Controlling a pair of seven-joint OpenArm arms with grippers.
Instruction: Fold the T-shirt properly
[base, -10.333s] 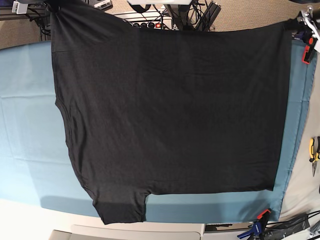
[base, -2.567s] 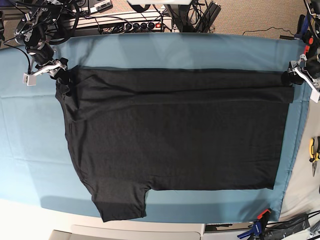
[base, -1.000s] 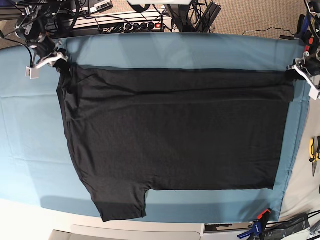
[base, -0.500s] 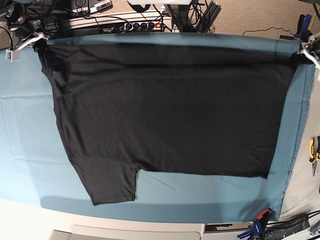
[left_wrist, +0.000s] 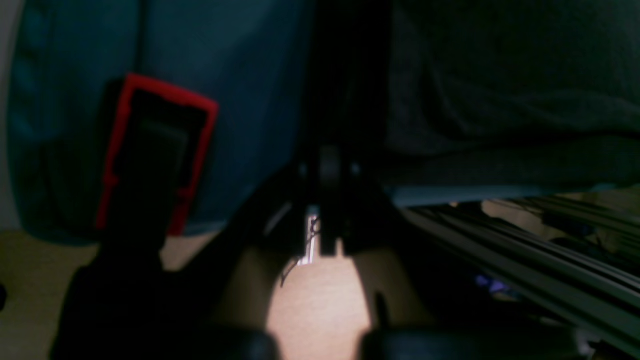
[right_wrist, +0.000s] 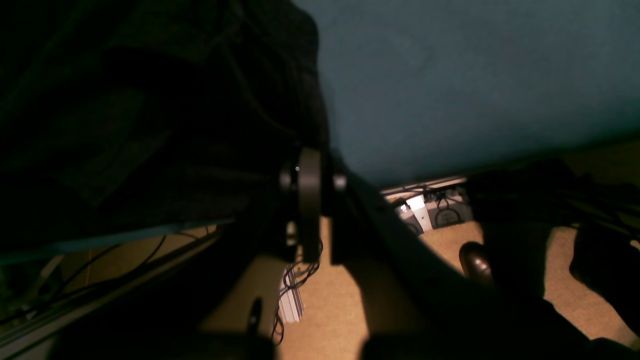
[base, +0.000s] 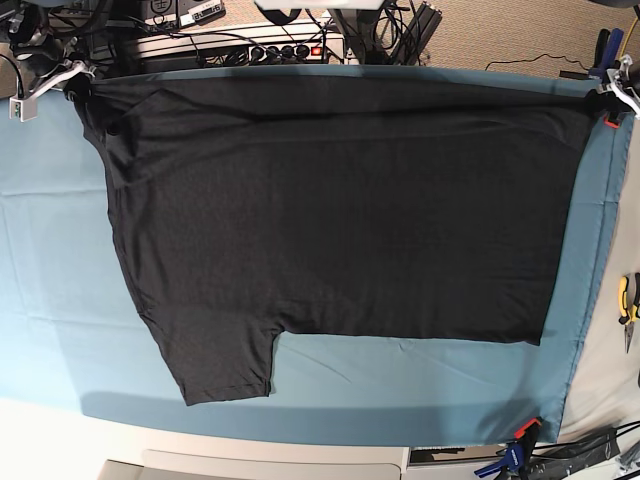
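1. The T-shirt (base: 340, 210) lay spread on the teal cover (base: 60, 250), its free sleeve nearest me at 7 o'clock.
2. I saw its far edge stretched 10 to 2 o'clock.
3. My right gripper (base: 72, 82) pinched the 10 o'clock corner and my left gripper (base: 603, 92) the 2 o'clock corner, both clenched on cloth.

The setting is a robotics laboratory or test workshop. The work surface is a table under a teal cloth cover (base: 40, 250), fastened at its edges with spring clamps: a red-and-black clamp (left_wrist: 150, 160) at one side and an orange-and-blue clamp (base: 518, 443) at the near corner. Behind the table, a white multi-socket power strip (base: 270, 48) and tangled black cables (base: 400, 30) lie on beige carpet (base: 500, 30). Yellow-handled pliers (base: 627, 305) rest at the table's side.
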